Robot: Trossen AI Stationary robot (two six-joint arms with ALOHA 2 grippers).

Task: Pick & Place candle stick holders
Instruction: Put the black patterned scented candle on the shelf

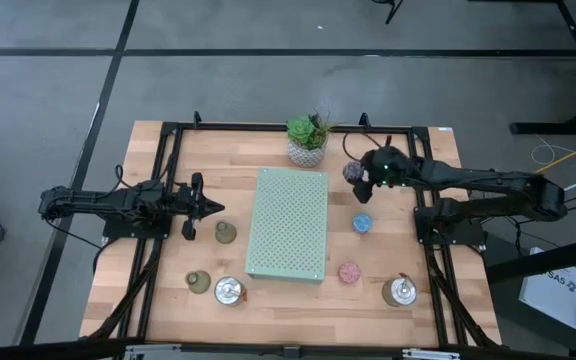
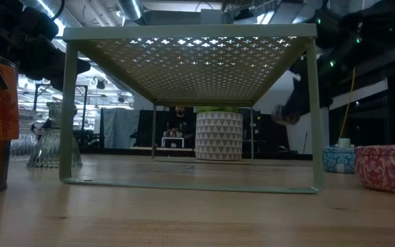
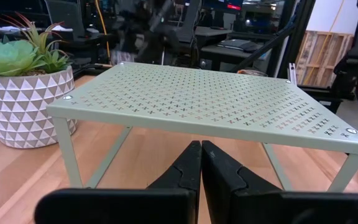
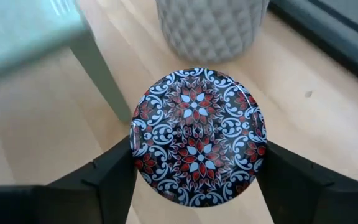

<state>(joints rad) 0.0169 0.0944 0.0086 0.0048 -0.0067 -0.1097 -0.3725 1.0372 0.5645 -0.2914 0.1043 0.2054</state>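
My right gripper (image 1: 356, 173) is shut on the purple holder (image 4: 196, 137), whose round top has a red and pale-blue flower pattern. It hangs above the table, to the right of the white succulent pot (image 1: 308, 150) and the far right corner of the green rack (image 1: 288, 225). The blue holder (image 1: 363, 222), the pink holder (image 1: 349, 272) and a silver holder (image 1: 400, 291) stand on the table right of the rack. Two olive holders (image 1: 226, 232) (image 1: 198, 281) and the other silver holder (image 1: 229, 291) stand left of it. My left gripper (image 1: 213, 208) is shut and empty, just left of the rack. My right gripper pinches the purple holder by two opposite sides of its round wall (image 4: 140, 146) between its two fingers (image 4: 114, 177). The fingers come from above, pointing down. The holder sits upright, top up, lifted clear of the table; it also shows in the low view (image 2: 284, 113).
The green perforated rack stands on thin legs (image 2: 66, 116) in the table's middle, open underneath. The succulent pot (image 2: 218, 136) stands at the far edge behind it. Bare wood lies near the front edge and between the rack and the holders.
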